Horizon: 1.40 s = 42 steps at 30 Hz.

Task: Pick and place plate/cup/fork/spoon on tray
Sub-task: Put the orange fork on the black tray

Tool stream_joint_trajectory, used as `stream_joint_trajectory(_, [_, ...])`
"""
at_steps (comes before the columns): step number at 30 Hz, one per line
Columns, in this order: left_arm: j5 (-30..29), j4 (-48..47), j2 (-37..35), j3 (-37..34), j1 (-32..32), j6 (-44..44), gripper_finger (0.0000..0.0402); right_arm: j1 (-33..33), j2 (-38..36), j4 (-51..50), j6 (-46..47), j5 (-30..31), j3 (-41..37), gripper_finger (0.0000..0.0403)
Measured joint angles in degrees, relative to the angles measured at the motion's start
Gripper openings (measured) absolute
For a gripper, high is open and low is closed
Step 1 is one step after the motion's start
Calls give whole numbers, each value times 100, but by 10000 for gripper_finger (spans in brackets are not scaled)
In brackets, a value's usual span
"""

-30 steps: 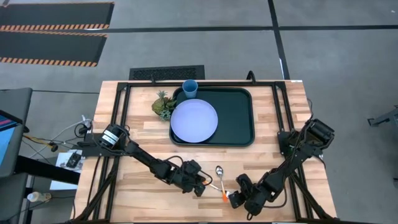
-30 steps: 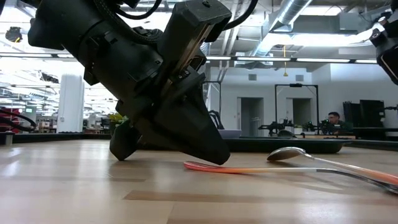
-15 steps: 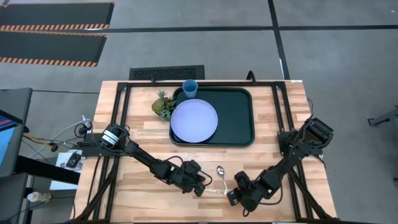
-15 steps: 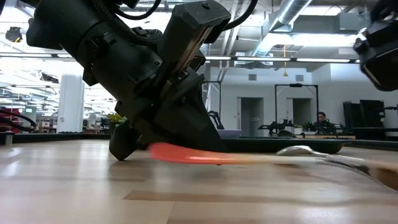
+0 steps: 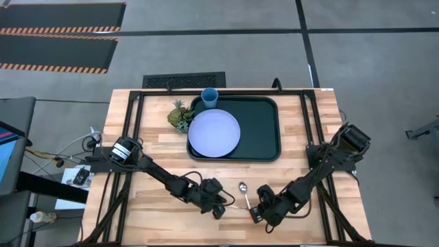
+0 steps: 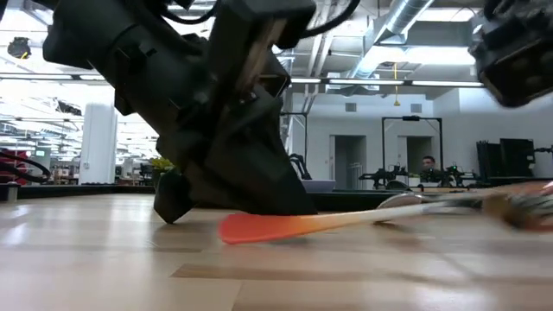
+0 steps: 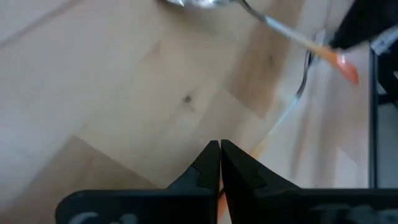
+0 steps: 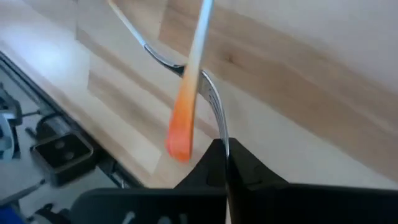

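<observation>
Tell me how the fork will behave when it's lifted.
The fork looks stiff: it runs straight though tilted, with one end raised toward the right gripper. Its thin, shiny metal neck may slip or pivot in a pinch. Being slim, it is probably light, and could skid on the smooth table if nudged.

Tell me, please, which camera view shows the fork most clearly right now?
The right wrist view: the fork shows its silver neck curving into the right hand, crossed by the spoon's orange handle. The left wrist view shows it thin and blurred, the high view barely resolves it, and the low view blurs it.
</observation>
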Motion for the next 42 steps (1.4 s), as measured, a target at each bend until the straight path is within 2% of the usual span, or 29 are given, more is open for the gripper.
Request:
stream_joint_trajectory(6, [407, -298, -367, -4, 20, 390, 0, 16, -651, -940, -6, -282, -2, 3])
stream_joint_trajectory(12, [433, -896, -975, 0, 117, 922, 0, -19, -1460, -2080, -274, -678, -7, 2])
stream_joint_trajectory(19, [442, -1402, -1512, 0, 259, 1502, 0, -140, -2370, -3030, -1156, -1955, -7, 2])
stream_joint_trajectory(24, [490, -2052, -1910, 0, 297, 1775, 0, -519, -2945, -3578, -1820, -2297, -4, 1])
stream_joint_trajectory(29, [326, -2851, -2429, 0, 291, 2094, 0, -1515, -3328, -4175, -2941, -2637, -4, 1])
stream_joint_trajectory(34, [-21, -3441, -2872, 0, 293, 2258, 0, -2841, -3341, -5160, -4820, -2918, 77, 1])
stream_joint_trajectory(37, [-192, -3686, -3035, 0, 295, 2348, 0, -3669, -3126, -5891, -6309, -2888, 346, 1])
stream_joint_trajectory(42, [-251, -4064, -3145, 0, 323, 2465, 0, -5036, -2420, -6841, -8686, -2419, 963, 1])
